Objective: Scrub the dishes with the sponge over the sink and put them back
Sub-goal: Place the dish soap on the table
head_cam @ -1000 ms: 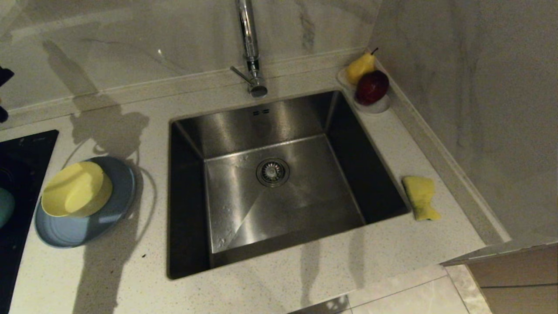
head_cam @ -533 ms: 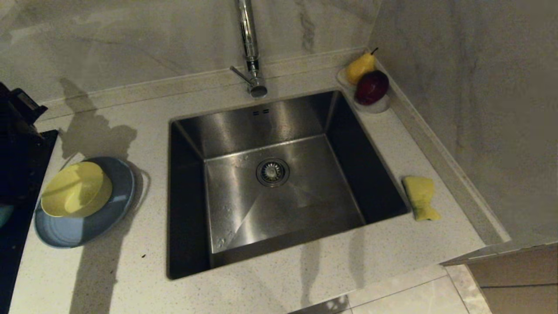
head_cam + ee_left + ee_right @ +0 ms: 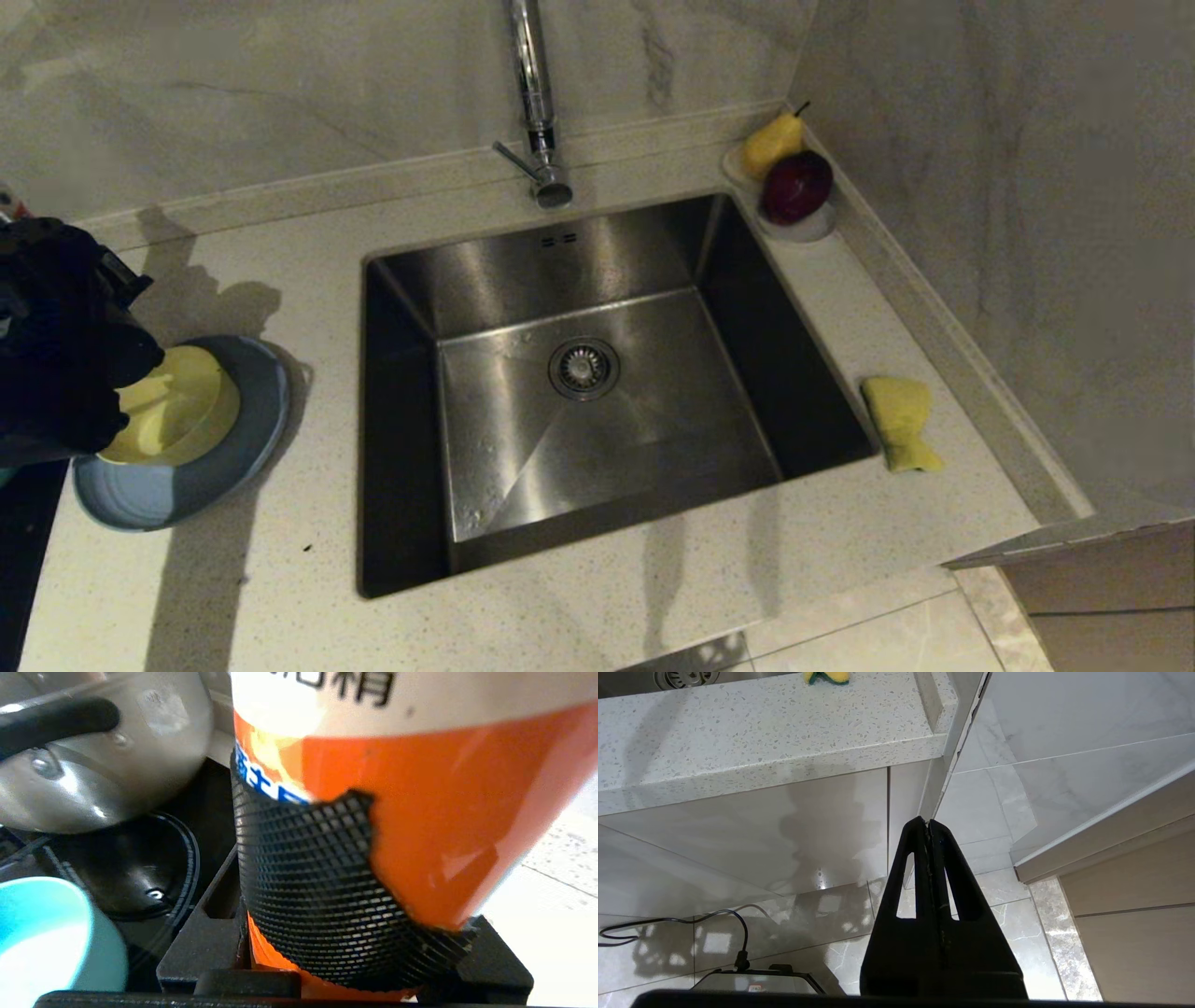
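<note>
While left tool (image 3: 327, 896) grips an upright orange bottle (image 3: 420, 812), sponge (image 3: 900, 422) lies lengthwise along sink (image 3: 579, 392) edge.

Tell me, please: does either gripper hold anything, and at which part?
The left gripper holds an orange bottle around its lower body. The right gripper is shut and holds nothing.

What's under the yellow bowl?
The yellow bowl sits on a light-blue plate on the counter. The plate's middle is hidden under the bowl, and the left gripper's dark arm covers the bowl's left edge.
</note>
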